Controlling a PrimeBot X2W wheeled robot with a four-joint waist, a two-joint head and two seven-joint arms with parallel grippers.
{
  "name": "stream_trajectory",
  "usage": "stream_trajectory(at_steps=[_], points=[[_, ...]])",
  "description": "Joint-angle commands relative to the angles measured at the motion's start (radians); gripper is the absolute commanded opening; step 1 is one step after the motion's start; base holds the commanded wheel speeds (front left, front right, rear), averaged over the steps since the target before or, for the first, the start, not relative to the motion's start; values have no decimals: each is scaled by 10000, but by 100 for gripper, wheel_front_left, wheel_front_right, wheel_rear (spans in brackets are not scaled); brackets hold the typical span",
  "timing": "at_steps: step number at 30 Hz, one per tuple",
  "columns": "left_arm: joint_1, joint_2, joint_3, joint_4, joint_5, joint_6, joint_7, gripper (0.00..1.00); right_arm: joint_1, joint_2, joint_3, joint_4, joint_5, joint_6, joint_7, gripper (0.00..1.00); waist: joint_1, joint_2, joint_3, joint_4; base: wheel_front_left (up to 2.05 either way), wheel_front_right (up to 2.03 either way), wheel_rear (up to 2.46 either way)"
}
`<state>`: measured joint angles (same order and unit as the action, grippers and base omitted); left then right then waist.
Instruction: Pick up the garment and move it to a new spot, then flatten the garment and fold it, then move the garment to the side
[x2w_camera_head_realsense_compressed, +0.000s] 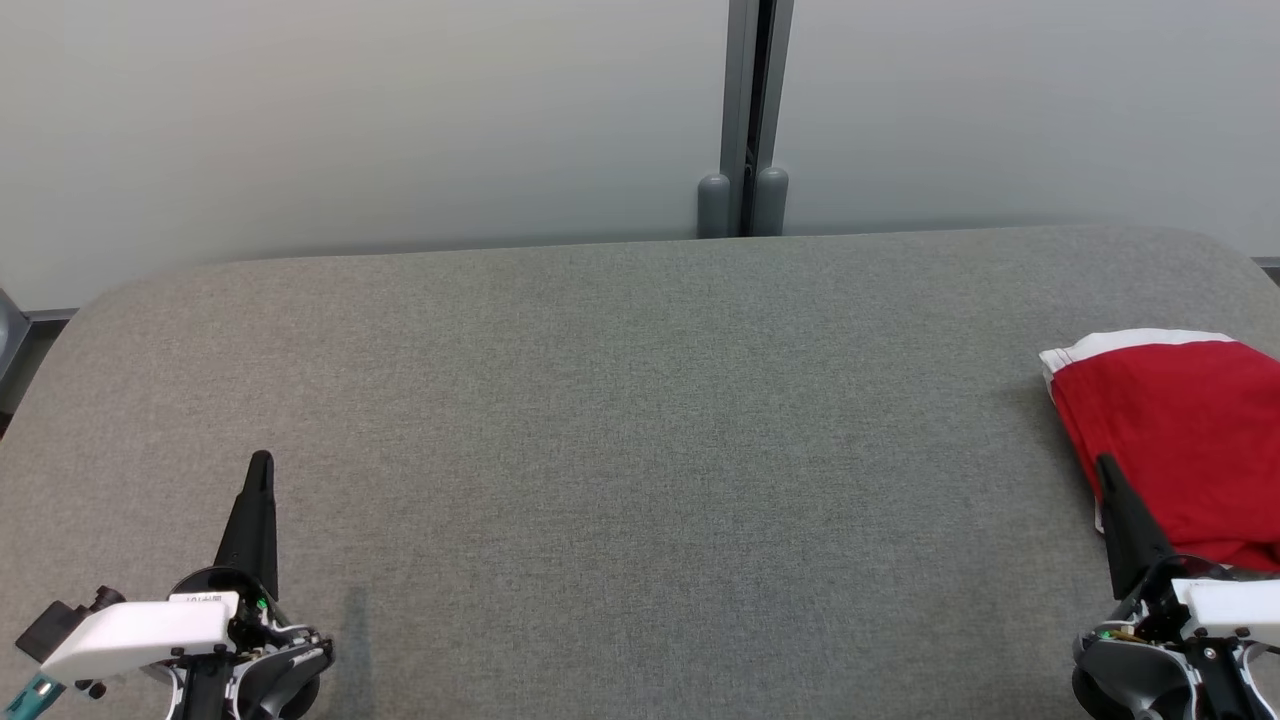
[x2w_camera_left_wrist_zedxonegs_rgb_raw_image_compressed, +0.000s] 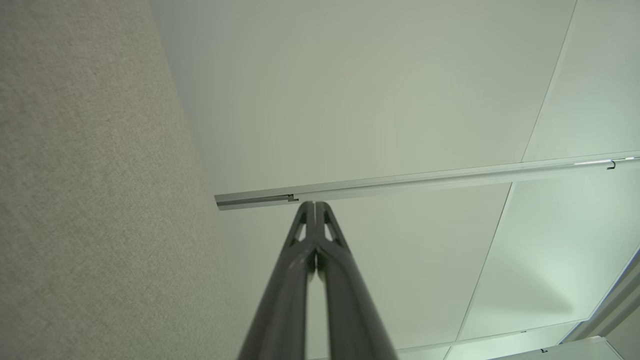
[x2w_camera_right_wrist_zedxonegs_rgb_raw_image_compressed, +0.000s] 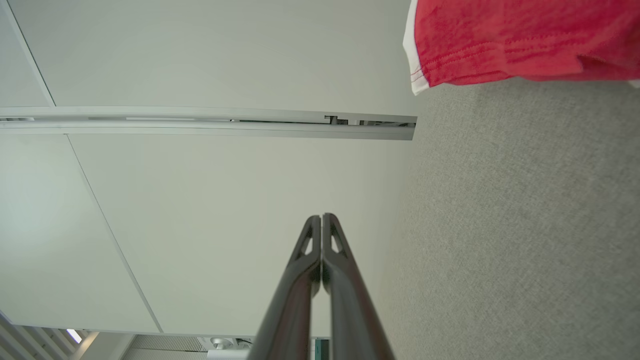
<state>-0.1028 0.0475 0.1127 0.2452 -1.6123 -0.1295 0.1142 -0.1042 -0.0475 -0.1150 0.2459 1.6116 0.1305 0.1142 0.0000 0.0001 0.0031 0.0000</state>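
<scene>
At the right edge of the bench (x2w_camera_head_realsense_compressed: 640, 450) lies the garment (x2w_camera_head_realsense_compressed: 1180, 440), a red piece with white trim. It is gathered into a compact bundle that runs out of the head view on the right, so I cannot say for sure how neatly it is folded. It sits about midway between near and far, well clear of the broad middle of the grey cloth surface.

The right gripper (x2w_camera_head_realsense_compressed: 1103, 462) stands at the near right, its two dark fingers pressed together and holding nothing. Its tip overlaps the garment's near left border in the head view, though the right wrist view suggests it is beside the cloth, not in it. The left gripper (x2w_camera_head_realsense_compressed: 260, 462) is at the near left, fingers likewise together and empty, well apart from the garment. Both point toward the far wall panel (x2w_camera_head_realsense_compressed: 350, 120), a parked pose that keeps the arms off the work.

Judging by the tidy bundle at the side, the task looks finished or nearly so. If it were only beginning, the right arm is the one placed to reach.
</scene>
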Motion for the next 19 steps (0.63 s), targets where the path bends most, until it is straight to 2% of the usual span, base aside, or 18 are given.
stream_trajectory(at_steps=[1,19], points=[[-123,53,40,3,-13,-31,30,0,-83,-43,-4,-25,26,4,32,0,0,-1,0,0,0,0,0],[-123,53,38,3,-13,-31,30,0,-84,-43,-3,-25,27,4,31,0,0,-1,0,0,0,0,0]])
